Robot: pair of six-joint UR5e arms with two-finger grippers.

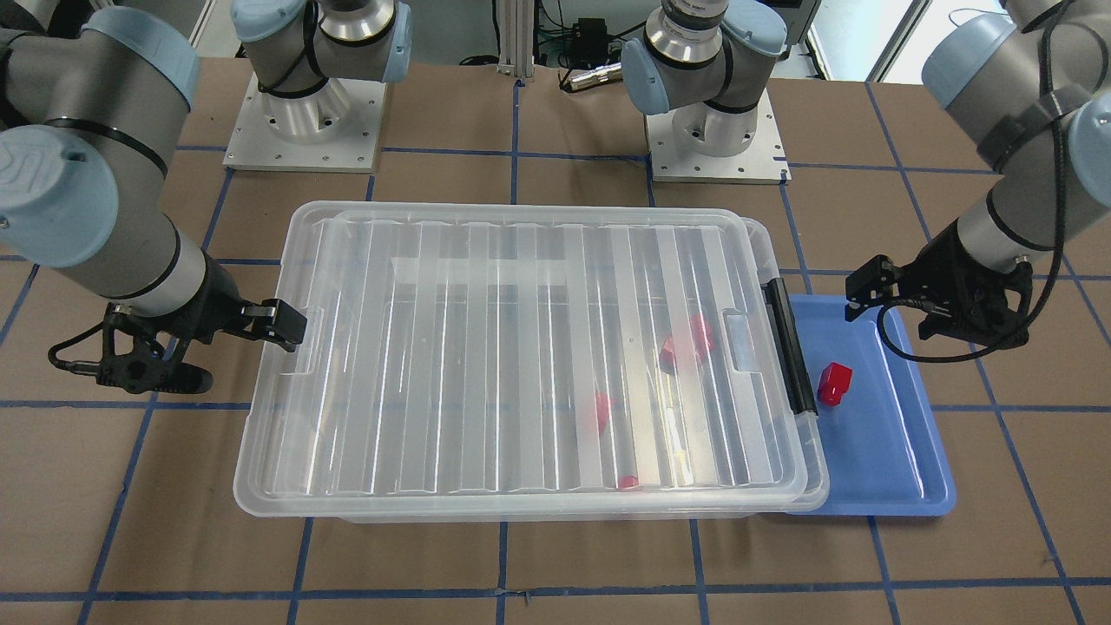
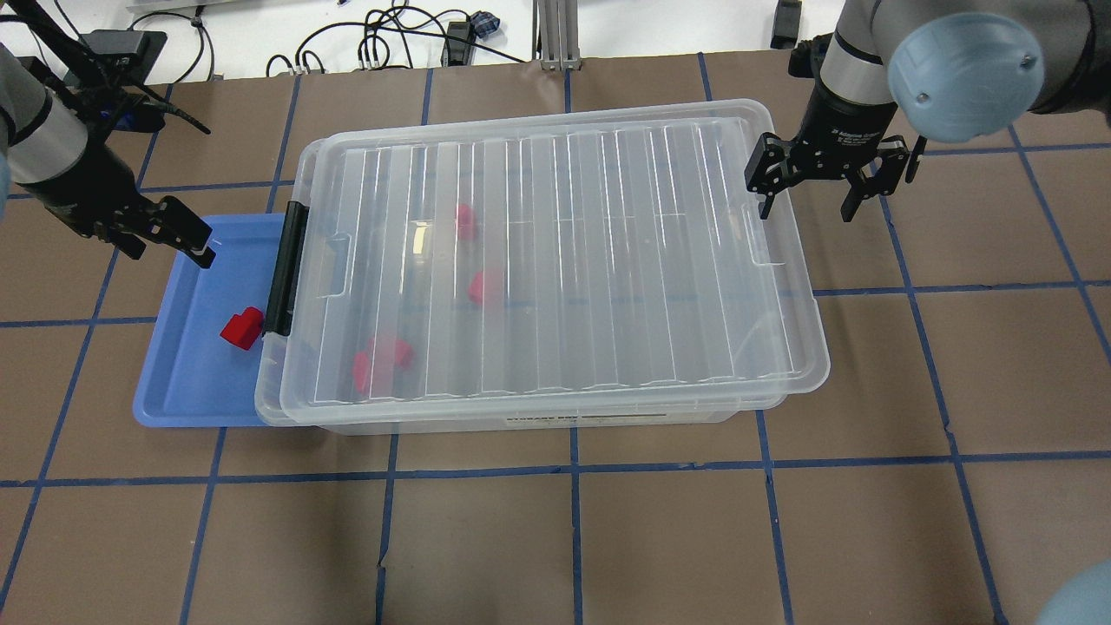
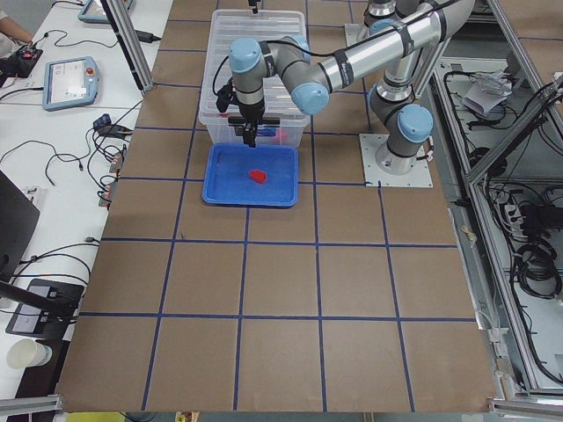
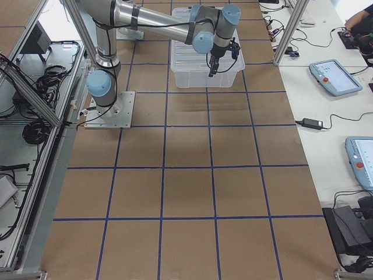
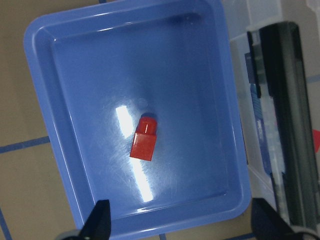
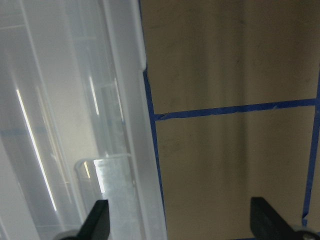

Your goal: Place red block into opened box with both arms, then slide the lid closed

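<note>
One red block (image 2: 241, 328) (image 5: 144, 140) lies in a shallow blue tray (image 2: 178, 382), just beside the box's black handle (image 2: 286, 265). The lid (image 2: 555, 260) rests on the clear box (image 2: 538, 423), shifted slightly toward my right arm's end. More red blocks (image 2: 486, 286) show blurred through it. My left gripper (image 2: 174, 247) (image 1: 898, 304) hovers open over the tray's far edge, a short way from the red block. At the box's other short end my right gripper (image 2: 807, 195) (image 1: 204, 351) stands open beside the lid's rim (image 6: 125, 125), holding nothing.
Brown table covering with blue tape grid lines (image 2: 573, 469) surrounds the box. Both arm bases (image 1: 304, 130) stand on metal plates behind the box. Cables and equipment (image 2: 391, 43) lie past the table's far edge.
</note>
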